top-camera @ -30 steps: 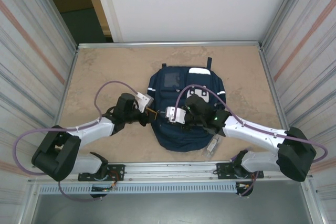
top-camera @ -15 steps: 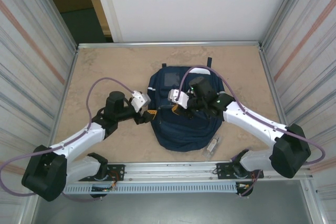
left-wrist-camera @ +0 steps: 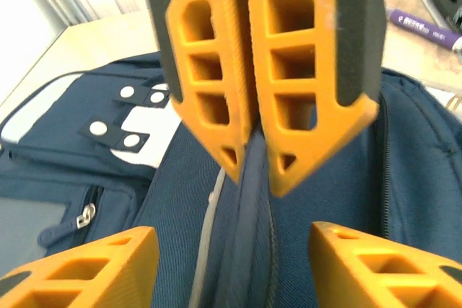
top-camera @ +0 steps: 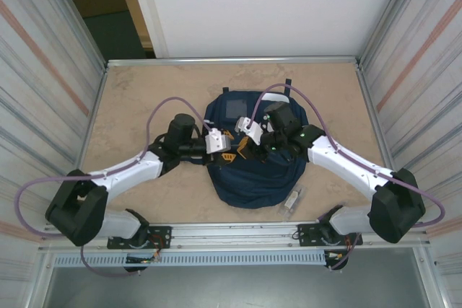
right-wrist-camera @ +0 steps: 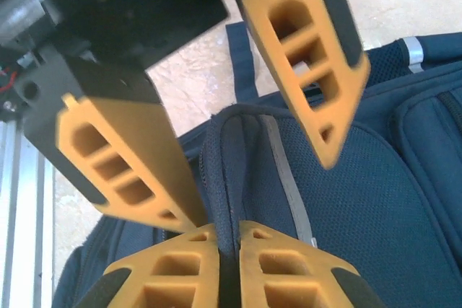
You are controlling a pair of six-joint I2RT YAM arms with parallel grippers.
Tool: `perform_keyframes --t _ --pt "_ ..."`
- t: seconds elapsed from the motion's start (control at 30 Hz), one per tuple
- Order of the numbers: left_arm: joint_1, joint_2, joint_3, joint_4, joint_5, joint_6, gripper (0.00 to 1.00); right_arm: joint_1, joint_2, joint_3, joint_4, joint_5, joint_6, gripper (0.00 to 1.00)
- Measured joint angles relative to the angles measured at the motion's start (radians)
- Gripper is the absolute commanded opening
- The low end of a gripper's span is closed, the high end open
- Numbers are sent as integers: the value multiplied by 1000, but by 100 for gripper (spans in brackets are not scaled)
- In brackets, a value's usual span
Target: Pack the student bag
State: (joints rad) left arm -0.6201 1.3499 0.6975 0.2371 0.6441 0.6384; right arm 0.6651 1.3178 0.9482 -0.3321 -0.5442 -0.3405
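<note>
The student bag (top-camera: 256,178), navy with a grey front panel, lies flat in the middle of the table. My right gripper (top-camera: 241,151) is shut on a raised fold of the bag's fabric beside a zipper line; the pinch shows at the bottom of the right wrist view (right-wrist-camera: 229,239) and from in front in the left wrist view (left-wrist-camera: 254,171). My left gripper (top-camera: 228,147) faces it from the left, open, one finger on each side of the same fold (left-wrist-camera: 253,250) without touching it. Its fingers (right-wrist-camera: 123,171) stand spread above the bag (right-wrist-camera: 346,178).
A small pen-like item (top-camera: 292,200) lies on the table by the bag's near right corner, and a purple marker (left-wrist-camera: 426,30) shows there past the bag. Metal walls close both sides. Bare tabletop (top-camera: 144,99) lies left of and behind the bag.
The left arm has swung right onto the bag and its jaws have opened around the fold. The right gripper has moved toward the bag's back, holding the fabric.
</note>
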Motion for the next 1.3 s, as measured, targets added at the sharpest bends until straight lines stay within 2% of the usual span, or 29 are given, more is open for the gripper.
perform_keyframes --t 0.07,0.1,0.13,0.17,0.2,0.33,0.47,0.53,0.63,0.73,0.8,0.93,1.1,1.17,1.23,1.3 --pt "-3 32 21 1 -10 -5 18 1 -17 -16 16 10 41 36" --pt "-5 47 29 3 -13 -12 13 2 -33 -23 24 32 70 88" --pt "-8 56 35 6 -23 -24 9 2 -50 -29 25 61 104 99" --pt "-10 68 40 14 -42 -39 2 3 -76 -37 21 99 142 99" --pt "-10 76 41 27 -61 -55 0 5 -108 -45 10 141 180 99" --pt "-8 91 41 72 -172 -157 0 21 -261 -79 -52 358 322 99" --pt "21 92 41 105 -282 -296 0 8 -441 -89 -166 632 575 99" --pt "43 85 41 97 -328 -365 0 -30 -517 -96 -209 663 654 99" --pt "72 42 14 93 -390 -452 0 -122 -563 -100 -274 617 760 96" --pt "84 -33 -35 81 -438 -509 0 -170 -491 -111 -302 524 848 88" --pt "84 -79 -59 65 -458 -542 0 -169 -416 -136 -288 445 898 90" --pt "83 -171 -89 -13 -485 -601 0 -119 -270 -180 -251 356 961 92" --pt "84 -306 -139 -100 -510 -665 0 -16 -105 -143 -166 362 929 88" --pt "84 -354 -169 -115 -506 -690 0 -9 -8 -104 -122 386 911 84" --pt "84 -393 -184 -141 -496 -713 0 -13 84 -67 -74 399 890 71" --pt "84 -412 -186 -163 -492 -725 0 -23 169 -21 -52 396 871 65"
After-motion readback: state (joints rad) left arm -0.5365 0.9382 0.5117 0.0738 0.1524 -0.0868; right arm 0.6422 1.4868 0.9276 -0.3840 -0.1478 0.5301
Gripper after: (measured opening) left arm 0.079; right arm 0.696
